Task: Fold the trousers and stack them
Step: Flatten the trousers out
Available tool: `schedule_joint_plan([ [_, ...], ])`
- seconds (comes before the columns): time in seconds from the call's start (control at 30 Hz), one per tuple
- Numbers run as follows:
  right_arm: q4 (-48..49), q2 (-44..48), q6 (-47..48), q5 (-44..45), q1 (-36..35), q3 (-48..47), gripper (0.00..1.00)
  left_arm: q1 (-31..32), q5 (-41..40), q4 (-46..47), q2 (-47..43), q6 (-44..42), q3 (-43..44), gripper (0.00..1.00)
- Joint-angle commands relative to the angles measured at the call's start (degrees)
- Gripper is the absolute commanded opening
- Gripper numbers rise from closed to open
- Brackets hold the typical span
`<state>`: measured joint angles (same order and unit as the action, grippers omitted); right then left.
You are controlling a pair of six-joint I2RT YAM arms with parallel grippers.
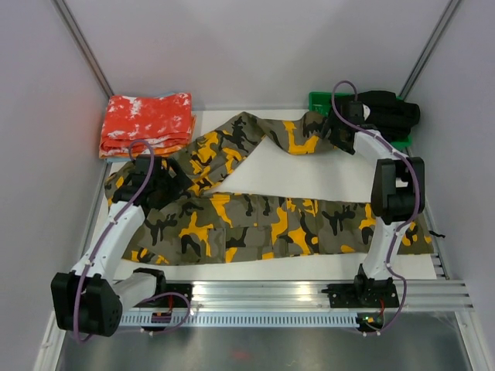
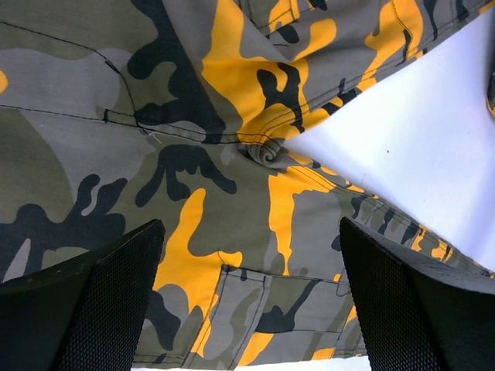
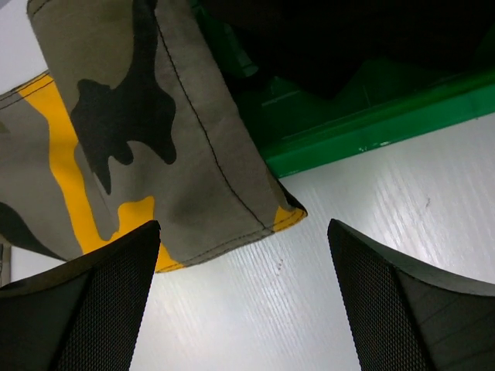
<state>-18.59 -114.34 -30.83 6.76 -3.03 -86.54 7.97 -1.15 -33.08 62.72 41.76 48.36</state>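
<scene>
Left claw (image 2: pixel 247 232) wide over trousers (image 2: pixel 193 139) crotch; right claw (image 3: pixel 241 228) wide at hem by green tray (image 3: pixel 371 131), wrist-view details.

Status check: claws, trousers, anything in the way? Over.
Both open and empty: left claw over the crotch, right claw over far leg hem. The trousers spread flat, unfolded, legs splayed. Far hem beside green tray.

Camouflage trousers (image 1: pixel 255 220): one pair. Red-orange speckled cloths (image 1: pixel 147 124): one stack, beyond the trousers' left end; piece count indeterminate. Green tray (image 1: pixel 317 100): one, beyond their right end. Black garment (image 1: pixel 390 112): one, in the tray. Arms: two, left arm (image 1: pixel 116 232) and right arm (image 1: pixel 394 197).
</scene>
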Motion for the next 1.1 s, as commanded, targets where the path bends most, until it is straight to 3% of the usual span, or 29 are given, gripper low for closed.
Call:
schedule_joint_plan([
  [0.0, 1.63, -3.33, -0.72, 1.06, -0.22, -3.81, 0.96, -0.93, 0.18, -0.58, 1.18, -2.38, 0.51, 1.00],
  [0.07, 1.97, -5.18, -1.69, 0.88, -0.49, -4.42, 0.95, -1.28, -0.34, -0.85, 1.44, -2.56, 0.68, 1.00],
  [0.17, 3.99, -5.63, -2.48, -0.34, -0.40, -4.34, 0.77, -1.90, -1.22, -1.02, 1.88, -2.82, 0.77, 1.00],
  [0.2, 5.74, -5.45, -2.74, -0.61, -0.49, -4.08, 0.61, -1.99, -1.31, -1.11, 1.97, -2.91, 0.77, 1.00],
  [0.27, 7.16, -4.58, -3.09, -1.05, -0.58, -3.55, 0.43, -2.60, -1.40, -1.28, 2.14, -3.08, 0.77, 1.00],
  [0.3, 7.86, -4.31, -3.10, -1.05, -0.66, -3.55, 0.29, -2.69, -1.40, -1.28, 2.32, -3.09, 0.77, 1.00],
  [0.37, 8.04, -3.34, -2.75, -1.14, -0.66, -3.72, 0.15, -3.13, -1.40, -1.37, 2.50, -3.26, 0.68, 1.00],
  [0.4, 7.78, -2.82, -2.92, -1.05, -0.66, -3.72, 0.00, -3.22, -1.31, -1.37, 2.50, -3.26, 0.77, 1.00],
  [0.6, 5.59, 6.84, -4.15, -2.81, -1.19, -0.92, 0.00, -3.84, -1.31, -1.73, 2.06, -4.58, 1.21, 1.00],
  [0.83, 0.58, 27.11, -3.45, -0.71, -4.87, 3.22, 0.00, -4.10, -0.79, -2.16, 0.39, -5.90, 1.74, 1.00],
  [0.93, -3.81, 35.66, -3.71, 3.32, -6.55, 3.93, 0.01, -4.19, 0.26, -1.99, -1.10, -6.07, 1.39, 1.00],
  [1.07, -17.22, 44.28, -5.73, 9.39, -6.90, 2.61, 0.00, -4.36, 0.53, -2.08, -3.56, -6.86, 0.95, 1.00],
])
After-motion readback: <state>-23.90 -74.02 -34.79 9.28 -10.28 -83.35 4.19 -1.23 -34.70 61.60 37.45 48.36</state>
